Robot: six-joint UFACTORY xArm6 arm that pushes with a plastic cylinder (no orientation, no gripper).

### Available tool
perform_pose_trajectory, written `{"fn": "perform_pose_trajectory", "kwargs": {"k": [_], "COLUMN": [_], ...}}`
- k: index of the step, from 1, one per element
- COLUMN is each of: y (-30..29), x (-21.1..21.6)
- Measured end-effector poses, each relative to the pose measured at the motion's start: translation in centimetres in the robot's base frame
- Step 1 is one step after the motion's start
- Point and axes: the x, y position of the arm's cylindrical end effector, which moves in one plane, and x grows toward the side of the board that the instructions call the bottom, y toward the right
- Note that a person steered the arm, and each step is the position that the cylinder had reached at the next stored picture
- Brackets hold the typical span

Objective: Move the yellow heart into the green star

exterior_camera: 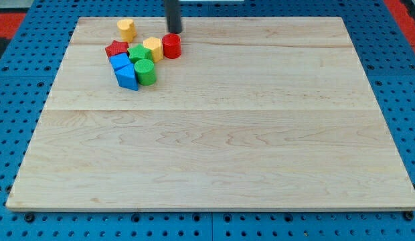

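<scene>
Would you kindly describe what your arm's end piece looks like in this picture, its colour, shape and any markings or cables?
Only the lower part of my rod shows: a straight, smooth cylinder, dark grey to black, cut off by the view's top edge. My tip ends bluntly, with a flat, round end. No cables, labels or markings are visible on it, and the rest of the arm lies outside the picture.

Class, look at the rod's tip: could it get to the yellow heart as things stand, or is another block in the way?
Probably yes. My tip is to the view's right of the yellow heart, and the board between them is bare; the red cylinder sits below that path.
</scene>
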Motion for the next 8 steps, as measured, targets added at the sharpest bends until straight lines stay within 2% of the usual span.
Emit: {"fn": "perform_pose_trajectory", "kwargs": {"k": [1,2,5,8], "y": [-0.6,-2.0,-12.3,-10.1], "x": [-1.9,-1.9,-1.9,2.4]}}
